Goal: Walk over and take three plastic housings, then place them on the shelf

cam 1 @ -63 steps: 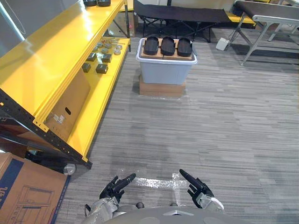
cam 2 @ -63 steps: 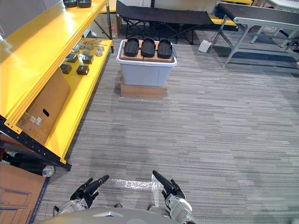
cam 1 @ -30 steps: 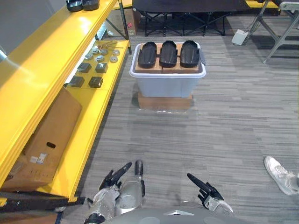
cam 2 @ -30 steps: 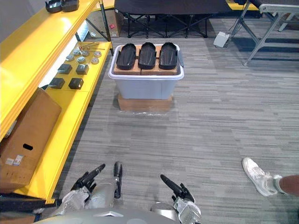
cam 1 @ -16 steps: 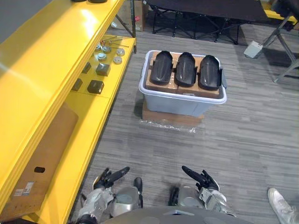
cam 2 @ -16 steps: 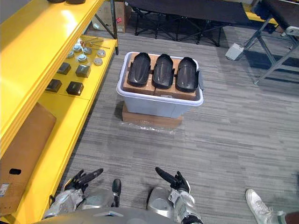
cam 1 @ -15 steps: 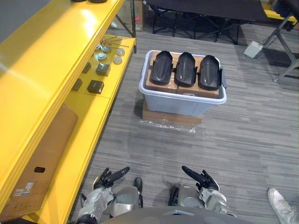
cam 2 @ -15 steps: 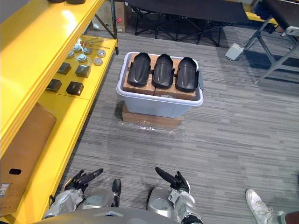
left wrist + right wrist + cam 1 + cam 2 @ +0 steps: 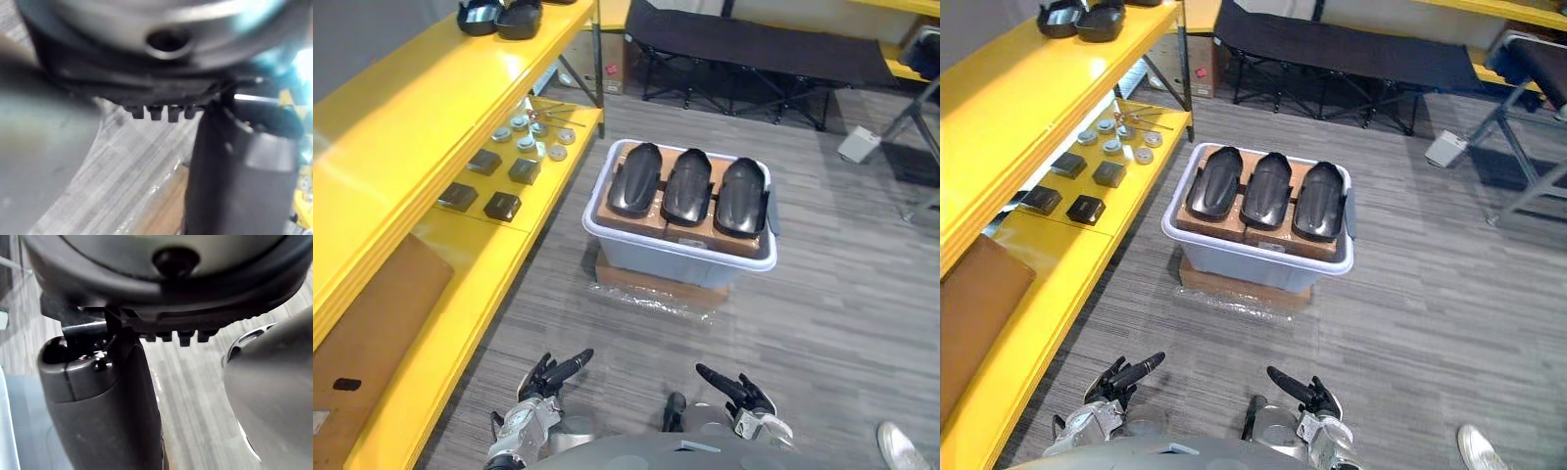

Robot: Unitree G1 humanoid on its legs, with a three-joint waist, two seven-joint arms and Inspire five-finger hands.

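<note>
While the yellow shelf [image 9: 411, 127] on the left waits for them, the grey bin [image 9: 675, 262] ahead carries all three plastic housings [image 9: 690, 186] side by side, so nothing is taken yet. The left hand [image 9: 543, 377] and right hand [image 9: 739, 392] hang low, fingers straight, both empty.
</note>
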